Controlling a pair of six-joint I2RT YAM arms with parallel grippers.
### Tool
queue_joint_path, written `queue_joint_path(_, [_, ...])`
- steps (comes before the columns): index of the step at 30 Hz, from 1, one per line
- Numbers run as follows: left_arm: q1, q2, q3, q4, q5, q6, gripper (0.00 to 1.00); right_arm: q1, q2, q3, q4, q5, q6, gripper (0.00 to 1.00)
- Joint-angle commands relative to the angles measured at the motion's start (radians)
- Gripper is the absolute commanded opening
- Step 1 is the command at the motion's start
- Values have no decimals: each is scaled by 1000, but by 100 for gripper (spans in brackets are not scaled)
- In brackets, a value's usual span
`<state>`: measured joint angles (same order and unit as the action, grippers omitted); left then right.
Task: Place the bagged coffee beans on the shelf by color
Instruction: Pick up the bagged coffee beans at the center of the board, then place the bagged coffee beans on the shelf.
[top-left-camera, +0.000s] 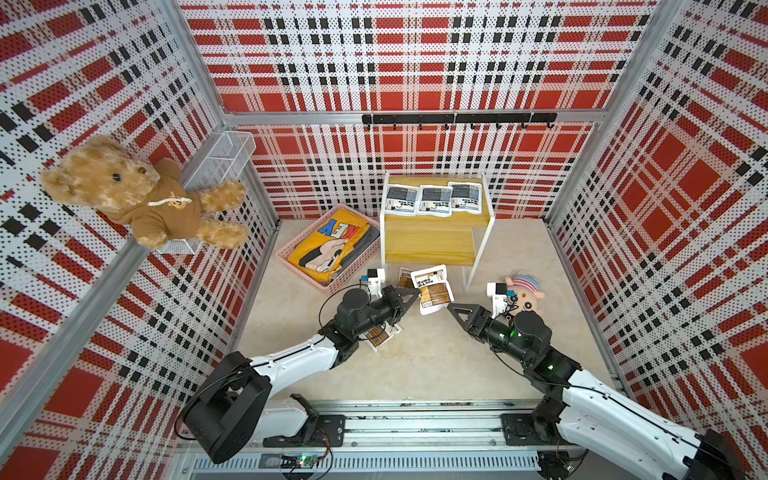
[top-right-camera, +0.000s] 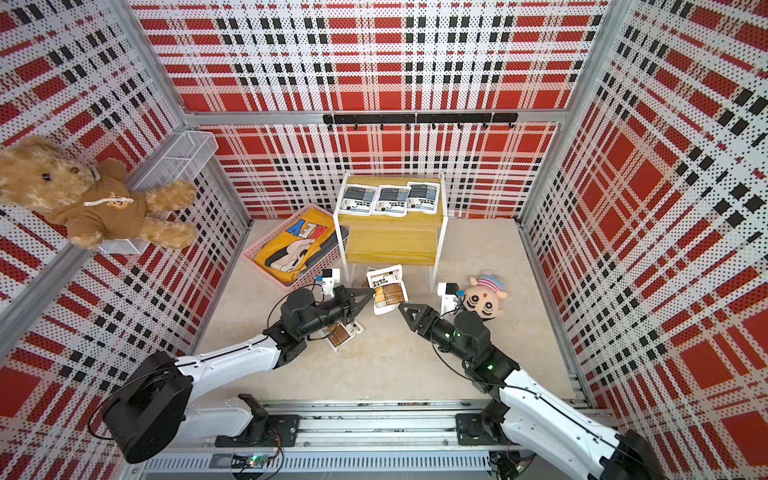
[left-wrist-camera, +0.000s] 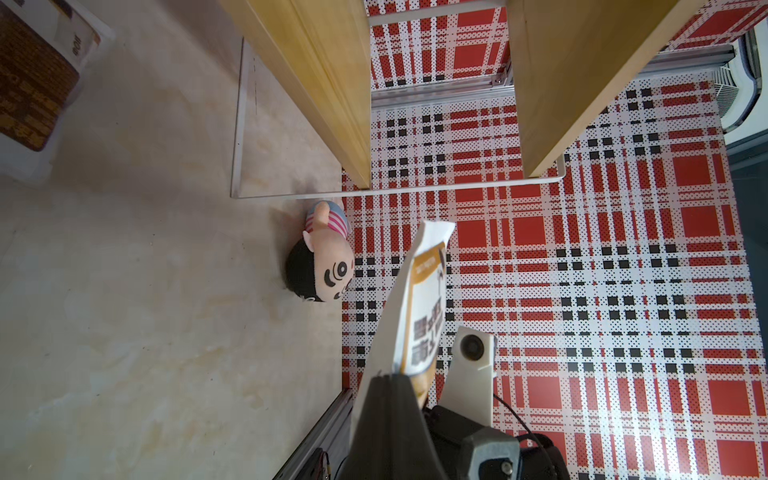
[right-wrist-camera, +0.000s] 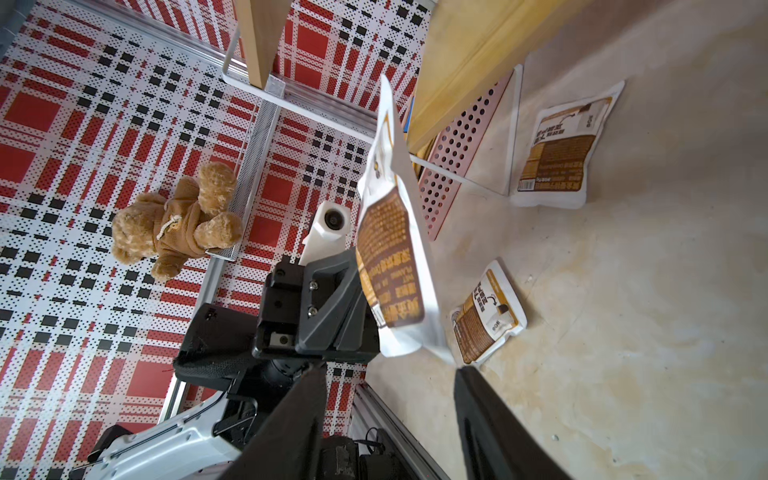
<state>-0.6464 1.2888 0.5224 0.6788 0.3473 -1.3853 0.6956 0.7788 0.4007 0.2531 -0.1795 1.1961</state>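
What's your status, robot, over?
Left gripper shut on brown pouch, held aloft. Right gripper open beside it. Three white and grey-blue pouches on shelf top tier. Two brown pouches on floor.

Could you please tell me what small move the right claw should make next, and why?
Probably ease forward and close on the brown pouch: the left claw holds it up, and the right claw stands open just short of its near corner.

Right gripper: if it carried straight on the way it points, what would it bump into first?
Most likely the white brown-panelled coffee pouch held up by the left gripper, which hangs just ahead of the right gripper, whose jaws stand open. Depth is hard to judge.
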Motion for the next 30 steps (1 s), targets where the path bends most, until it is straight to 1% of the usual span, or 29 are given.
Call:
queue_joint_path(1, [7,-20,21,-4,25,18,0,5,24,25,40,11,-30,55])
queue_joint_path(4, [8,-21,21,-3,29,16,0,5,47,36,50,-1,-35,51])
queue_joint_path(11, [11,-26,18,-2,32,8,0,4,70,34,31,-9,-32,50])
queue_joint_path(19, [19,-35,22,-3,33,5,0,4,77,18,22,-2,-7,55])
queue_joint_path(28, [21,-38,25,-4,30,2,0,5,108,20,9,-21,24,56])
queue_joint_path(30, [23,-43,25,-9,26,9,0,4,108,25,-30,-17,42,56])
